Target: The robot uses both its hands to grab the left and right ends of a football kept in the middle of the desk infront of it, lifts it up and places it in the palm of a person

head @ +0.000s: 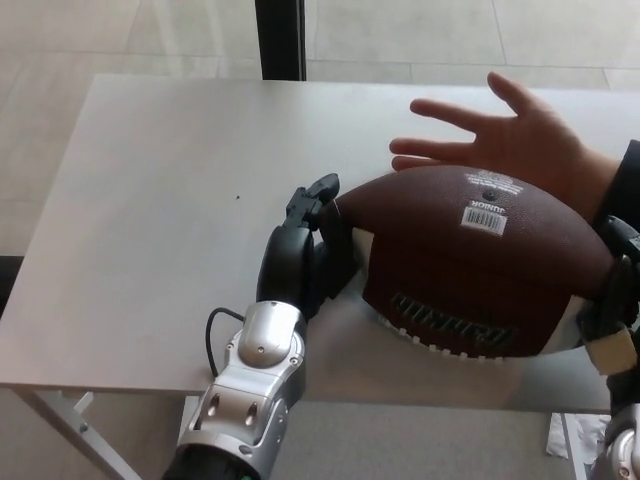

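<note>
From my remote station: a dark brown football (pixel 470 265) with white stripes, white laces, a white barcode sticker and dark lettering. My left hand (pixel 305 250) is black on a silver forearm (pixel 250 385). The table (pixel 150 200) is plain pale grey; the floor (pixel 60 35) is beige tile.

So the football (pixel 480 265) is pinched between the left hand (pixel 305 255) and the right hand (pixel 610 320), up by the worktop (pixel 150 200) right edge. A person's open palm (pixel 520 140) sits just behind it, touching the ball's far side.
</note>
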Robot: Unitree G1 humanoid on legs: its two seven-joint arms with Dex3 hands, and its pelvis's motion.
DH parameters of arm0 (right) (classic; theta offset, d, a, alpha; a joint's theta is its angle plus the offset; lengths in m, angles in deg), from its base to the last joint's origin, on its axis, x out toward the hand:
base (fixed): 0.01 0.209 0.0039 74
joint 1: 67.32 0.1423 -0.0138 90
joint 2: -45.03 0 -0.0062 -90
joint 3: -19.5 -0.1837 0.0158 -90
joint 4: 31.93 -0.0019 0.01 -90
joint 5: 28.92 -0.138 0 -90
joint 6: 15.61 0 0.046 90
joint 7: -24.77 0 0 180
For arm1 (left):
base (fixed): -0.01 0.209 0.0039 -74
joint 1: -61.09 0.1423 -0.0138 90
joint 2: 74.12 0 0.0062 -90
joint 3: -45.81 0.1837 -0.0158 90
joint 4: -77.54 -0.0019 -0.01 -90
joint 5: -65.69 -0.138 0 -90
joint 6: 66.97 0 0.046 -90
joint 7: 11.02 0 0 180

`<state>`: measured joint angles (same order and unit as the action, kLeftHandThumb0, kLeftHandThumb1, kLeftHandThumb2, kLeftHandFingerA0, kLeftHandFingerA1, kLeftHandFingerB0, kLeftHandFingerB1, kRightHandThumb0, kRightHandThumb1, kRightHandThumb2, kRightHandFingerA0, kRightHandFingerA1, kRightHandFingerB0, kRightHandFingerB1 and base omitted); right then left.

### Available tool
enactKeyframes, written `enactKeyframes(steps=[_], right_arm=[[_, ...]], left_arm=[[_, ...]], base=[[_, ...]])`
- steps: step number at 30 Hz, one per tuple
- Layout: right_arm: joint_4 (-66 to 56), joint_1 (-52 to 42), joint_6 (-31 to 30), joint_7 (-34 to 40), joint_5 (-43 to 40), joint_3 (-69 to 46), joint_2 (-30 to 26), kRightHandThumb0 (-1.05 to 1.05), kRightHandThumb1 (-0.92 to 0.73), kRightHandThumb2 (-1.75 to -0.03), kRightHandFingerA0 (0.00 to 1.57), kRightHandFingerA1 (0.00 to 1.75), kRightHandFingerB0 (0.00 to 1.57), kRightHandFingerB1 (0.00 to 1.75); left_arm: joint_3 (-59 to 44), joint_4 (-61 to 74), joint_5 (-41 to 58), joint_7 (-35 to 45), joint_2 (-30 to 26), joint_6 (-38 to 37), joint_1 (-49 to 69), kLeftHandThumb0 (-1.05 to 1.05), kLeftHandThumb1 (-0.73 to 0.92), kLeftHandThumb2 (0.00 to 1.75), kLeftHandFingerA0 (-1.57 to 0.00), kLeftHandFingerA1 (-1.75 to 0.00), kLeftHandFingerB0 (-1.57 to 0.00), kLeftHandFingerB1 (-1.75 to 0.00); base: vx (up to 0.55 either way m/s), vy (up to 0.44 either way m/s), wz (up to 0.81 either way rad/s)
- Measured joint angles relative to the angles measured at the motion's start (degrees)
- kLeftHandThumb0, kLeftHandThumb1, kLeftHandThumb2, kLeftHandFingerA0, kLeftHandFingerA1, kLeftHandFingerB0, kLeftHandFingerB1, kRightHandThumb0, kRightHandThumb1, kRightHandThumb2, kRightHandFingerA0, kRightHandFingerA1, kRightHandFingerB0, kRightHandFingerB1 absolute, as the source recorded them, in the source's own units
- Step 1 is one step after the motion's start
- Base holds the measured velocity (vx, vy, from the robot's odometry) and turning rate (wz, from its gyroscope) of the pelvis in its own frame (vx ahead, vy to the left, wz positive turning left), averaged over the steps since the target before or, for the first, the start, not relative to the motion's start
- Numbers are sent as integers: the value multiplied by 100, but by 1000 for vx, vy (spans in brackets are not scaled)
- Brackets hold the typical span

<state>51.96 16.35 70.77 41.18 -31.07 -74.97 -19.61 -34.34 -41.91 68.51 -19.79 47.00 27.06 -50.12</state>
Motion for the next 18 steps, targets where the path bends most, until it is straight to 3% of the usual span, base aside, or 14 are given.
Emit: enactKeyframes(steps=[1,3,4,5,6,8,9,10,12,13,15,16,17,18], right_arm=[[53,9,17,58,57,30,0,-81,-81,-65,70,69,52,37],[143,48,76,157,170,115,-17,-81,-81,-65,70,69,52,37],[188,67,107,202,219,148,-36,-89,-63,-83,69,70,49,45],[242,99,134,249,265,170,-53,-81,-61,-103,61,69,46,51],[297,137,156,282,301,181,-67,-82,-77,-65,62,63,51,38],[429,222,220,336,371,201,-98,-81,-77,-65,64,65,52,39],[506,261,258,362,398,202,-113,-82,-77,-64,66,71,53,41],[590,299,305,389,416,202,-133,-84,-75,-63,67,70,54,42],[712,385,358,414,415,200,-149,-86,-75,-62,66,69,54,41],[764,426,379,421,411,200,-156,-86,-75,-63,66,70,53,41],[830,472,412,425,404,200,-173,-86,-75,-63,66,70,53,41],[856,489,426,425,401,200,-179,-86,-75,-63,66,71,53,42],[894,511,449,426,397,201,-186,-87,-76,-63,66,74,54,43],[931,534,466,426,394,201,-192,-87,-76,-63,66,74,54,43]], left_arm=[[0,-31,-9,-84,17,0,-25,-47,92,78,-47,-85,-22,-40],[18,-90,-39,-245,41,5,-68,-47,92,78,-47,-85,-22,-40],[33,-111,-54,-318,48,9,-82,-46,92,71,-38,-83,-24,-38],[52,-130,-72,-387,53,18,-101,-44,92,70,-36,-92,-24,-39],[72,-147,-87,-443,59,28,-116,-41,92,67,-39,-107,-27,-42],[123,-176,-123,-545,65,52,-131,-42,92,71,-44,-115,-30,-53],[157,-197,-152,-592,65,57,-136,-52,92,68,-35,-117,-26,-51],[191,-211,-172,-648,65,66,-142,-52,92,69,-34,-107,-27,-54],[224,-219,-192,-738,64,87,-147,-53,91,68,-32,-87,-9,-30],[231,-217,-193,-779,65,98,-148,-58,92,69,-38,-92,-16,-44],[254,-215,-195,-846,67,112,-149,-58,92,69,-38,-92,-16,-44],[262,-214,-194,-872,68,117,-151,-60,92,71,-39,-96,-24,-53],[279,-215,-194,-907,72,123,-151,-64,91,77,-31,-82,-26,-55],[289,-226,-194,-921,72,125,-152,-64,91,77,-31,-82,-26,-55]], base=[[0,0,0],[0,0,0],[0,0,0],[0,0,0],[0,0,0],[0,0,0],[0,0,0],[0,0,0],[0,0,0],[0,0,0],[0,0,0],[0,0,0],[0,0,0],[0,0,0]])
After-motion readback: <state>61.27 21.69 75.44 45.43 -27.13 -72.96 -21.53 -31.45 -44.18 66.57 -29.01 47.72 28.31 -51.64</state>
